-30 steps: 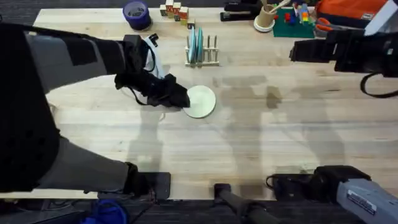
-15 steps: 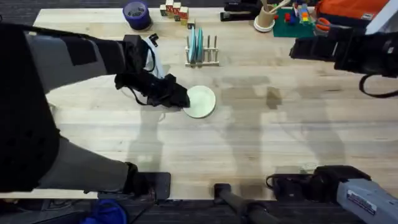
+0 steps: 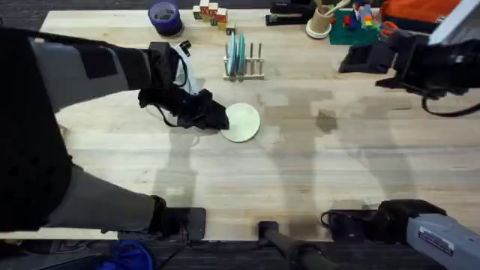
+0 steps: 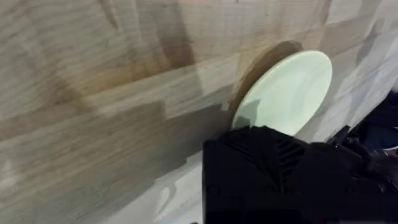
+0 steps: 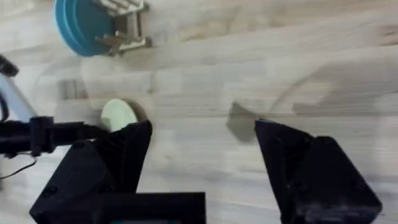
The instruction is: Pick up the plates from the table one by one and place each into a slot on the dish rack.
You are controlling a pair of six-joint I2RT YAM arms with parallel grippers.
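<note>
**Cream plate flat on the table, left gripper at its rim**

Your left gripper [image 3: 214, 118] sits at the pale cream-yellow round plate [image 3: 241, 122], mid-table; whether it grasps, you cannot tell. Light blue-teal plates [image 3: 236, 52] stand in the small wooden peg rack [image 3: 245, 63] near the far edge. Your right gripper [image 5: 202, 155] hangs spread, empty.

The left arm rises large and dark under the overhead camera, reaching forward and toward the middle, its hand [image 3: 214, 118] low over the counter [image 3: 300, 165]; its fingers are visible in its own wrist view. The right arm stretches in from the far right, well apart from the left, its hand [image 3: 352, 58] held high with fingers [image 5: 298, 168] spread wide, gripping nothing.
</note>
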